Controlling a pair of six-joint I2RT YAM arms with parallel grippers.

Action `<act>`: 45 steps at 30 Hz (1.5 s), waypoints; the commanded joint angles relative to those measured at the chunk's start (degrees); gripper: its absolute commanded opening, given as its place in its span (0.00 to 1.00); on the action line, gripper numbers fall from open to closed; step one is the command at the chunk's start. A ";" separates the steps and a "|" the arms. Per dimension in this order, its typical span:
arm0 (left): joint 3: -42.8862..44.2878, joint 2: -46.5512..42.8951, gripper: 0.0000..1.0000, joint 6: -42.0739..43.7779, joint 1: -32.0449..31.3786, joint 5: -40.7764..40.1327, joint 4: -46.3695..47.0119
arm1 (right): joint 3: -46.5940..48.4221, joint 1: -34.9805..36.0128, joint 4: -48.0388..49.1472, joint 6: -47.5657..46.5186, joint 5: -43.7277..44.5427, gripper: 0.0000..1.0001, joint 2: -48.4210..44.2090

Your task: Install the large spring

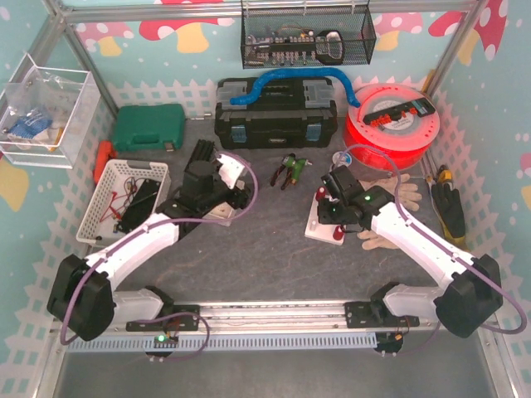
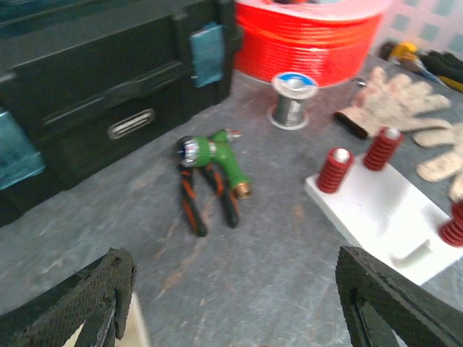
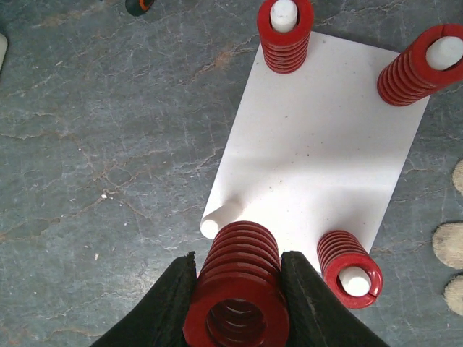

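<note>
**R gripper holds large spring beside the bare peg**

The right gripper (image 3: 239,307) is clamped on the large red spring (image 3: 239,285), one black finger on each side of the coils. The spring's open end faces the wrist cam. It hangs just over the near edge of the white base plate (image 3: 318,159), right beside the one bare peg (image 3: 219,219) and not on it. The plate's other three pegs each carry a smaller red spring: two at the far corners (image 3: 285,32) (image 3: 423,65) and one at the near corner (image 3: 349,264), just beside the held spring.

The left gripper (image 2: 239,303) has its jaws wide apart w/ nothing between them. It is well above the mat, facing the plate.

Containers:
- White slotted basket (image 1: 133,165), left of the L arm: dark parts and thin red wires inside, can't tell more.
- Clear box (image 1: 75,116) on the left wall: something blue inside.
- Wire mesh basket (image 1: 365,37) on the back rail: small hardware, too small to ID.
- Black toolbox (image 1: 274,124), lid shut, w/ a blue corrugated hose (image 1: 282,80) lying on top.
- Green case (image 1: 148,127), shut.

Also on the mat are pliers (image 2: 192,206) touching a green spray nozzle (image 2: 217,155), a solder spool (image 2: 291,97), a red filament spool (image 1: 390,124) and work gloves (image 2: 405,97) near the plate.
</note>
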 commanded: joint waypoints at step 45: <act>-1.74 -4.90 0.78 -11.47 11.88 -1.84 -2.42 | 5.61 1.36 5.48 1.17 -2.18 0.02 10.08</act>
